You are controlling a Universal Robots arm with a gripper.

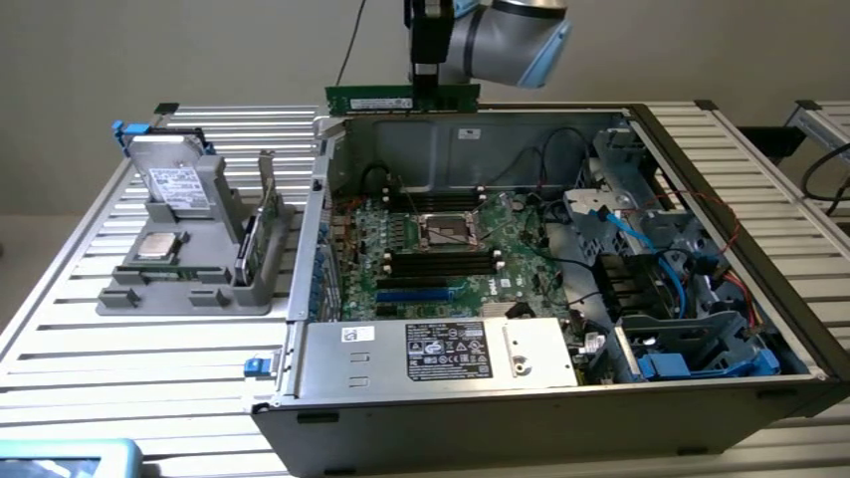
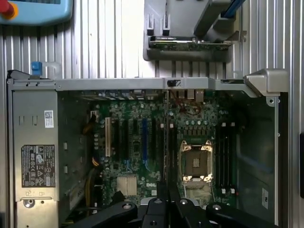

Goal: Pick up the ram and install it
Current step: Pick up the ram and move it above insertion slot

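The ram [image 1: 385,99] is a long green stick held level and lengthwise above the back wall of the open computer case [image 1: 743,339]. My gripper [image 1: 424,88] is shut on its upper edge, a little right of its middle in the exterior view. In the wrist view the ram [image 2: 167,142] shows edge-on as a thin dark line running out from my gripper [image 2: 167,197] over the motherboard [image 2: 137,142]. Black memory slots [image 1: 439,261] [image 2: 225,152] lie on either side of the processor socket [image 1: 449,232] [image 2: 196,164].
A grey parts holder [image 1: 199,274] at the exterior view's left carries a hard drive [image 1: 177,184], a silver processor chip [image 1: 159,246] and an upright card. The power supply [image 1: 425,354] fills the case's near end. Blue cables and a drive cage [image 1: 664,289] crowd the right side.
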